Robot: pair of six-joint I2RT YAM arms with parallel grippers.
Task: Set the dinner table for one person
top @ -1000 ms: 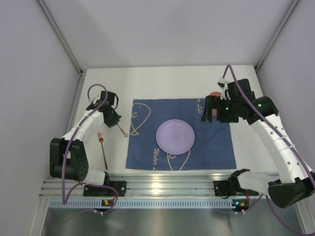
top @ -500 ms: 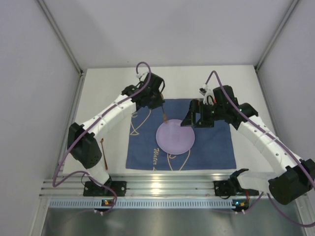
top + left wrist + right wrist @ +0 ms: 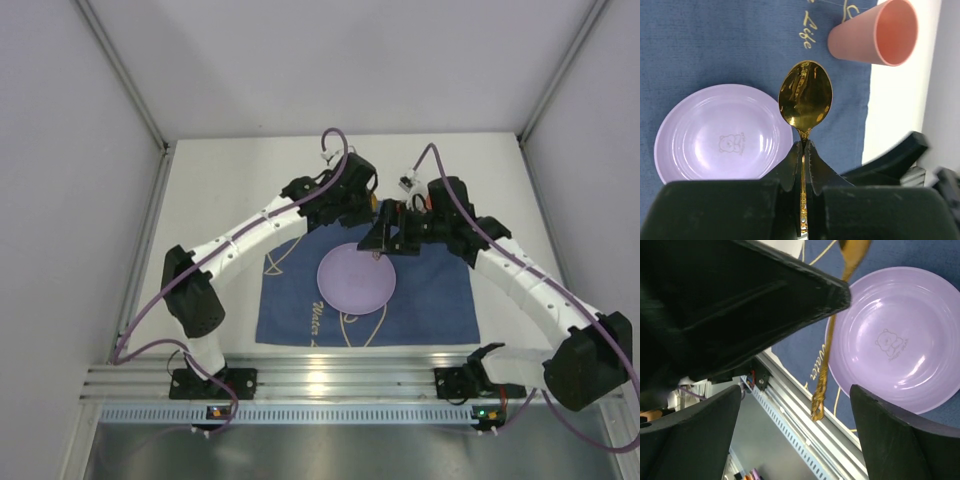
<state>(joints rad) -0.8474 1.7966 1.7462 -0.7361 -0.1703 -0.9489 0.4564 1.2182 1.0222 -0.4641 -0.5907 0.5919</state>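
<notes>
Top view: white-and-black left arm [image 3: 240,235] reaches up-right and white-and-black right arm [image 3: 520,280] reaches up-left; wrists meet at frame centre. Black left gripper [image 3: 803,150] clamped on gold metal spoon [image 3: 805,95]. Black right gripper [image 3: 796,390]: jaws spread wide.

Bare cloth [image 3: 715,45] gap betw. plate [image 3: 722,135], cup [image 3: 860,35]

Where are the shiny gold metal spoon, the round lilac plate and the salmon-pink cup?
shiny gold metal spoon [image 3: 805,95]: left wrist view, on its bowl.
round lilac plate [image 3: 730,145]: left wrist view, on its bear print.
salmon-pink cup [image 3: 855,42]: left wrist view, on its outer wall.
</notes>
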